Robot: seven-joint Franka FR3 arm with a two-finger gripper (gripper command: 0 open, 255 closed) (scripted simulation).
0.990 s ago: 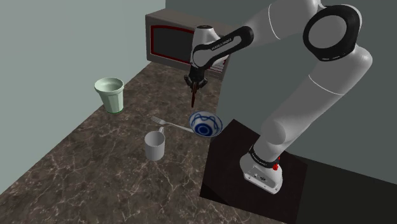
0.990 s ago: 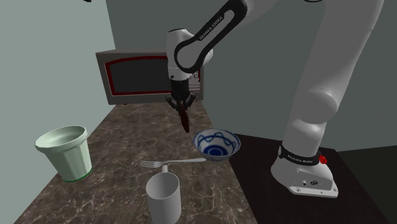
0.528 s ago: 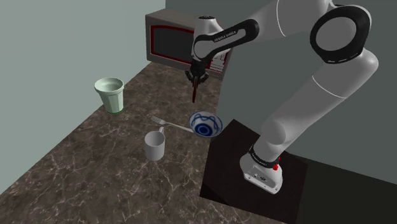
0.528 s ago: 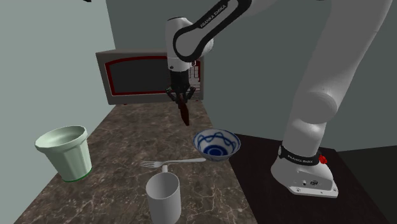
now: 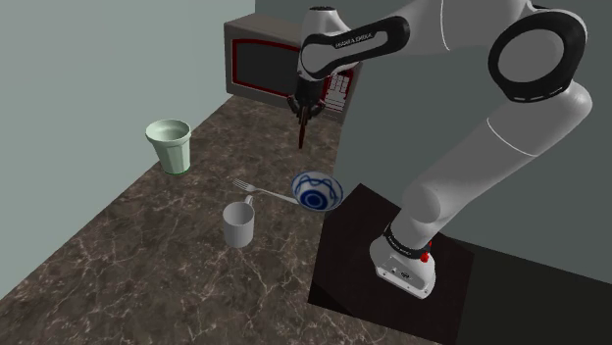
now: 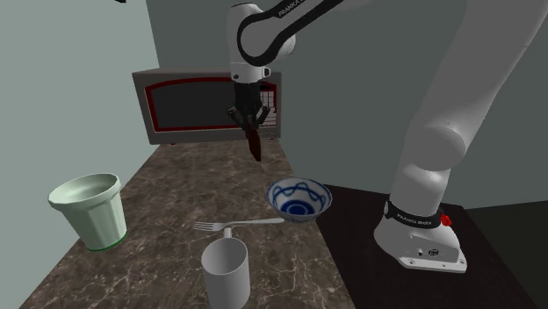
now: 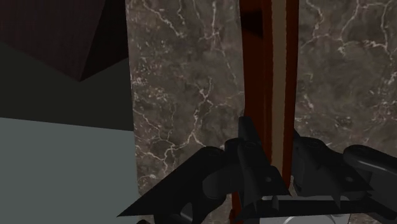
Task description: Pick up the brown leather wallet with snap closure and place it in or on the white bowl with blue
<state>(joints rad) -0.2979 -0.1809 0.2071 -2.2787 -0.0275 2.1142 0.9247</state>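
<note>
Wallet [image 6: 255,145] is being clamped edge-on between the closed-in fingers of the gripper [image 6: 248,123] and suspended below them, over the marbled counter [image 5: 147,255], apart from the bowl [image 5: 316,180]. It is being shown as a thin reddish-brown slab.

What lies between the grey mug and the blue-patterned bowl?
A fork, its handle end by the bowl, tines near the mug; clearest in the shoulder view.
</note>
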